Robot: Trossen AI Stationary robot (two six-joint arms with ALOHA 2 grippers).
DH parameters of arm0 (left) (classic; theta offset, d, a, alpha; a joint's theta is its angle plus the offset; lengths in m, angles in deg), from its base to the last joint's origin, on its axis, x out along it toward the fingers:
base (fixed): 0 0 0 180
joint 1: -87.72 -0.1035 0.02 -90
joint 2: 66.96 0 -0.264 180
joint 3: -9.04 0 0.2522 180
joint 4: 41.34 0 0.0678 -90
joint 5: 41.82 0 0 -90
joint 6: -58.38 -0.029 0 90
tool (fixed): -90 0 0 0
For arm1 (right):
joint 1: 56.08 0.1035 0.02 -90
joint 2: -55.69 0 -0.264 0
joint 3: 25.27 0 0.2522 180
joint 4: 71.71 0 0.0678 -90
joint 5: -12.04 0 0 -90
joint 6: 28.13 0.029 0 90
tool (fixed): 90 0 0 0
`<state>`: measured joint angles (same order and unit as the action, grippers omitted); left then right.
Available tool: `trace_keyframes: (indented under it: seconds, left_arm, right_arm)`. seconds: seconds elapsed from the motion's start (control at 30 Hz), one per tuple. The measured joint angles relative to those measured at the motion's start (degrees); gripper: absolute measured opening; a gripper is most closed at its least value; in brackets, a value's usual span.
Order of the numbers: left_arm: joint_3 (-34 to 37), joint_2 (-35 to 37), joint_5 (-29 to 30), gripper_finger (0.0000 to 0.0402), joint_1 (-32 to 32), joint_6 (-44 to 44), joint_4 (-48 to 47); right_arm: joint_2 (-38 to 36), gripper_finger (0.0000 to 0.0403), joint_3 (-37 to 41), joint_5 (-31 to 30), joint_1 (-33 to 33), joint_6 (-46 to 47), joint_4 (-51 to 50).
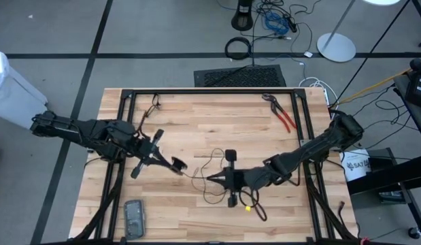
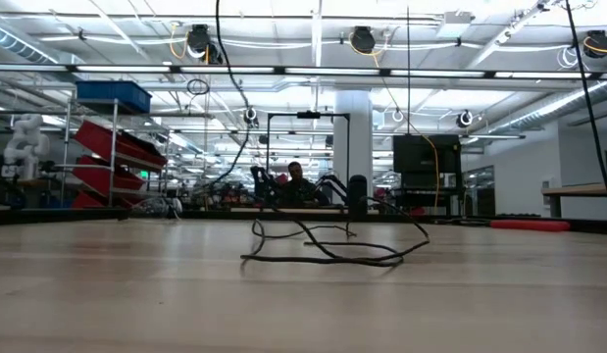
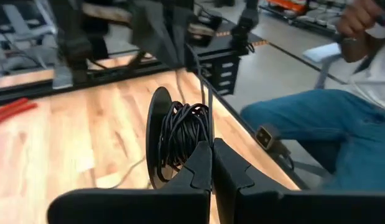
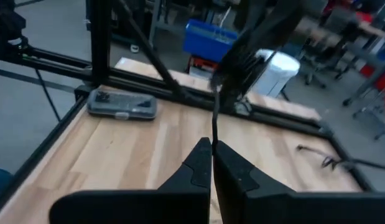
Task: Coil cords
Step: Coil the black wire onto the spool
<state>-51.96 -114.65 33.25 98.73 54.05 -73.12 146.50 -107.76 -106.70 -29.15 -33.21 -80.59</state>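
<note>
Looks like the winding is well under way here. The left gripper (image 1: pixel 177 165) sits over the middle-left of the wooden table (image 1: pixel 196 116) with its fingers pinched tight on the rim of a dark round spool, the thin black cord (image 3: pixel 187 134) already looped around it in the left wrist view. The right gripper (image 1: pixel 211 177) is just across from it, near the table's centre, fingers closed narrow on a single strand of the same cord that runs out ahead of it in the right wrist view. The rest of the cord lies loose on the wood between and just behind the two grippers, in a few sloppy loops; the low view shows that slack lying flat. I can't pick out its pale end piece for sure. My read: a fair part is coiled, a decent tail isn't. Next move probably needs the right side to feed slack around the bundle while the left keeps its pinch, without letting wraps slip off. Red-handled pliers (image 1: pixel 281 112) and a small grey case (image 1: pixel 134 218) sit well clear.
</note>
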Motion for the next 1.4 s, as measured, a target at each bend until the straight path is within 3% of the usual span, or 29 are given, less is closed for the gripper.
trace_keyframes:
  seconds: [0.3, 0.53, 0.67, 1.1, 1.4]
  left_arm:
    - [0.00, -5.63, -0.38, 0.0002, 0.00, 0.56, 0.31]
    - [0.00, -9.10, -4.60, 0.0002, 0.00, -1.25, 3.39]
    - [0.00, -10.48, -6.32, 0.0002, 0.00, -3.50, 7.50]
    - [0.00, -13.12, -7.97, 0.0002, -0.17, -5.48, 13.96]
    - [-0.02, -14.84, -9.06, 0.0002, -0.59, -6.55, 19.03]
  right_arm:
    - [-0.27, 0.0000, -1.85, 3.83, -4.98, -6.58, 1.74]
    - [-0.16, 0.0000, -3.77, 5.52, -7.58, -9.94, 1.71]
    - [-0.16, 0.0000, -4.22, 9.81, -9.31, -10.64, 3.16]
    - [0.12, 0.0000, -4.28, 20.16, -16.12, -3.72, 7.89]
    - [4.07, 0.0000, -4.28, 21.78, -17.24, -0.45, 10.54]
